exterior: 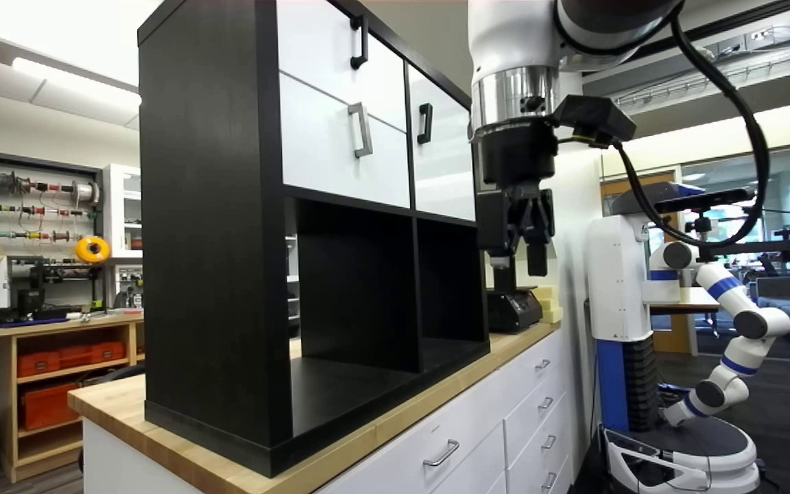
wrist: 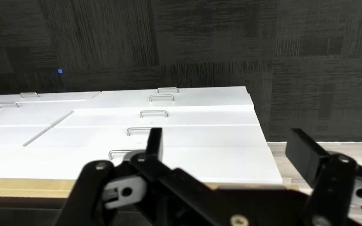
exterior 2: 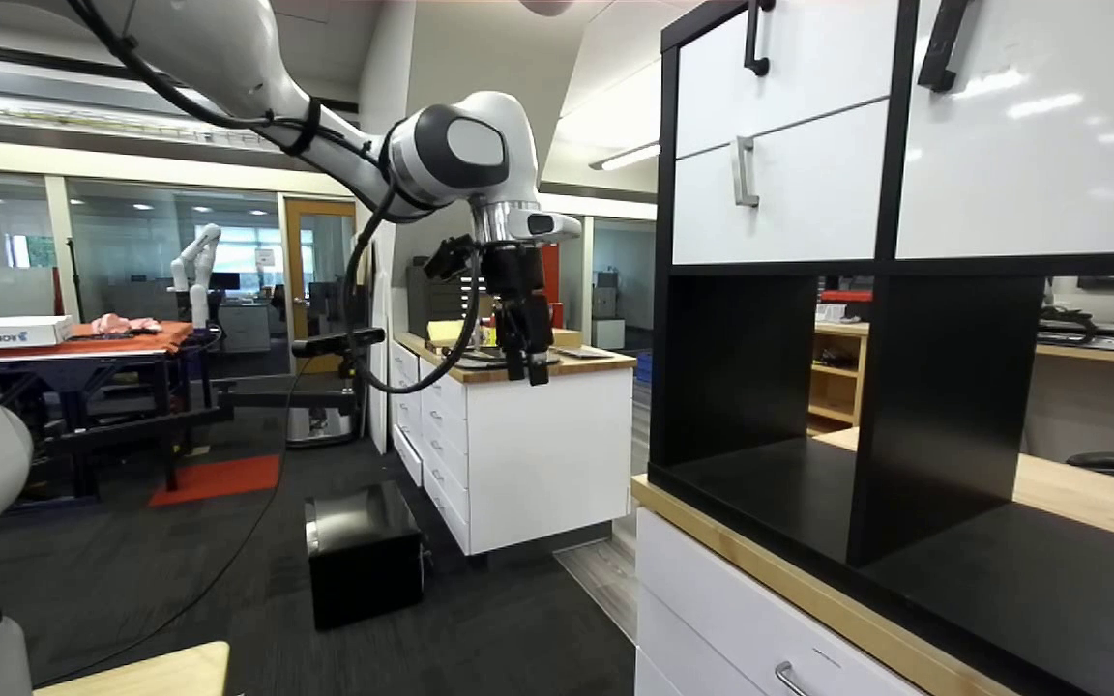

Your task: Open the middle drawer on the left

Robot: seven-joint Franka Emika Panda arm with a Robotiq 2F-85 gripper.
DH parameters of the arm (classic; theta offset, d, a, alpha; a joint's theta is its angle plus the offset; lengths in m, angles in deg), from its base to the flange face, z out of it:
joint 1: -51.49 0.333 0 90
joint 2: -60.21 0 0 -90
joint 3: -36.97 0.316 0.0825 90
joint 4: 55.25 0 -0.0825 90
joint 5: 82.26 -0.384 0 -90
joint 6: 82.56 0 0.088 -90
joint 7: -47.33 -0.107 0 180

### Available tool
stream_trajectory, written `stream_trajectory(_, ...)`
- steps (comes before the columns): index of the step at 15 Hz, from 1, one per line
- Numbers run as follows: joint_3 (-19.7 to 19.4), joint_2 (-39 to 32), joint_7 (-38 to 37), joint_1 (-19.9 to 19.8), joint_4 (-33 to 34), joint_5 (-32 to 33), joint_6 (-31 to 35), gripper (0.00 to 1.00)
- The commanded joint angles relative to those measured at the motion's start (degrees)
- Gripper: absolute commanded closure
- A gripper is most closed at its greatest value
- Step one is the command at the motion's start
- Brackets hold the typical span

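Observation:
The black cube shelf (exterior: 203, 226) holds white fronts above open cubes. Its left column has an upper front (exterior: 330, 51) with a black bar handle and a lower front (exterior: 326, 140) with a grey handle. Its right column has one squarish front (exterior: 447, 161) with a black bar handle. In an exterior view these three also show: upper (exterior 2: 818, 58), lower (exterior 2: 813, 193), right (exterior 2: 1050, 174). All look shut; I cannot tell for certain which is the middle drawer. My gripper (exterior: 520, 257) points down, apart from the shelf (exterior 2: 526, 369). In the wrist view (wrist: 226, 141) it is wide open and empty.
The shelf stands on a wooden countertop (exterior: 361, 446) over white cabinet drawers with silver handles (wrist: 200, 135). A black device (exterior: 513, 312) stands beside the shelf. A mobile robot (exterior: 614, 281), another counter (exterior 2: 547, 454) and a black box (exterior 2: 364, 561) on the floor are nearby.

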Motion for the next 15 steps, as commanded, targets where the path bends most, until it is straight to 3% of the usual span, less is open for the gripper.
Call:
stream_trajectory(1,-1.0,-0.3,-1.5,-0.1,3.0,3.6,2.1,0.00)
stream_trajectory(15,-2.2,-0.4,-4.1,-1.9,8.7,13.0,15.6,0.00)
